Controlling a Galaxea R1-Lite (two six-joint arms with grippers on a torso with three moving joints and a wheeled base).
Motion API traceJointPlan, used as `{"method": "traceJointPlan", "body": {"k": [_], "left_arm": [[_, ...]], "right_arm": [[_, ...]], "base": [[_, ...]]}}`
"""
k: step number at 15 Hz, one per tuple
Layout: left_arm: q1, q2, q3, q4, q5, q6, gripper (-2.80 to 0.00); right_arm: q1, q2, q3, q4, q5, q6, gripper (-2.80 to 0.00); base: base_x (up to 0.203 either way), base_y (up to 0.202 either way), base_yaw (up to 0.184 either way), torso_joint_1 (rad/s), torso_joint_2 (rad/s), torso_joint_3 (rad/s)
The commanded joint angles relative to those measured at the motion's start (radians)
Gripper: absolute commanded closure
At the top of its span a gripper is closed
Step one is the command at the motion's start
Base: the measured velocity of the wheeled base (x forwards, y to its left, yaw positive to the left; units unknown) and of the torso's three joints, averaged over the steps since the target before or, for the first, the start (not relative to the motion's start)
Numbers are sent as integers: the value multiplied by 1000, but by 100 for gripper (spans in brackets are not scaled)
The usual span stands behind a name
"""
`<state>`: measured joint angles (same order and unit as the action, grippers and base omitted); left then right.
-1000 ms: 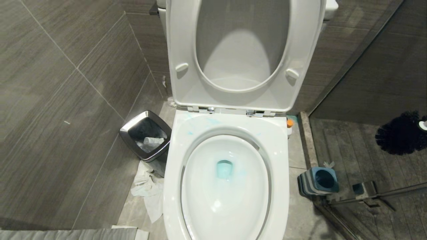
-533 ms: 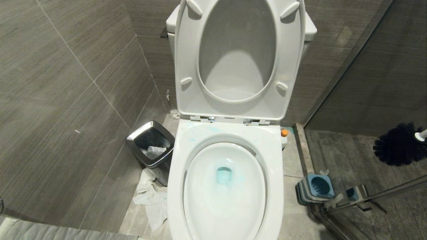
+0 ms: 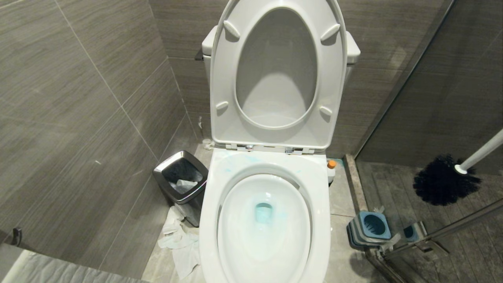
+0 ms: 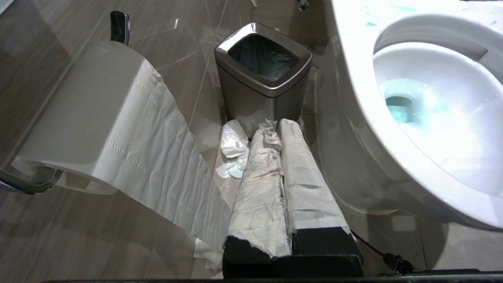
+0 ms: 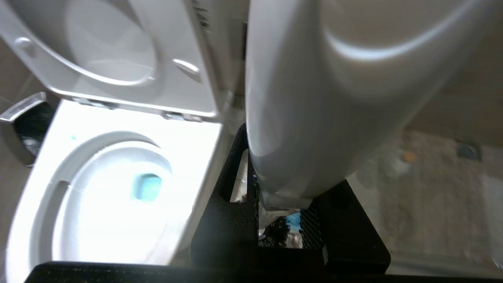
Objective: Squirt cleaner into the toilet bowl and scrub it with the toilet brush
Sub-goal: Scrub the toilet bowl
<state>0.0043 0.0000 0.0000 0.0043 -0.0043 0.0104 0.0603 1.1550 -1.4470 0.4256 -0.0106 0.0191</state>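
Observation:
The white toilet bowl (image 3: 208,220) stands in the middle with seat and lid raised. Light blue cleaner (image 3: 264,212) tints the water, and thin streaks of it mark the back rim. The toilet brush hangs in the air right of the toilet, its black bristle head (image 3: 444,184) low and its pale handle (image 3: 481,153) running off the right edge. My right gripper (image 5: 283,184) is shut on the handle's paddle end (image 5: 298,98), beside the bowl (image 5: 188,141). The left gripper (image 4: 277,125), its fingers wrapped in white paper, is shut on nothing, low beside the bowl (image 4: 353,78).
A chrome-rimmed black trash bin (image 3: 180,181) stands left of the toilet, with crumpled tissue (image 3: 178,243) on the floor before it. A blue-and-grey brush holder (image 3: 371,230) sits at the right by a glass panel's metal rail (image 3: 452,230). A toilet paper roll (image 4: 90,114) hangs on the left wall.
The whole head view has shifted with the camera and shows more of the tank. The brush head has come left toward the toilet, and more of its handle shows.

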Motion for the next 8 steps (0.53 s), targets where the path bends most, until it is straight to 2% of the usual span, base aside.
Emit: {"method": "traceJointPlan", "body": {"k": [1,4,8], "left_arm": [[0,2,2,0,0,0,0],[0,2,2,0,0,0,0],[0,2,2,0,0,0,0]], "right_arm": [[147,67,3,-29,-104,8,0],[424,158,3,-90,-321,22,0],[722,291,-39,-110,-502,57,0]], "base": [[0,0,0,0,0,0],[0,0,0,0,0,0],[0,0,0,0,0,0]]}}
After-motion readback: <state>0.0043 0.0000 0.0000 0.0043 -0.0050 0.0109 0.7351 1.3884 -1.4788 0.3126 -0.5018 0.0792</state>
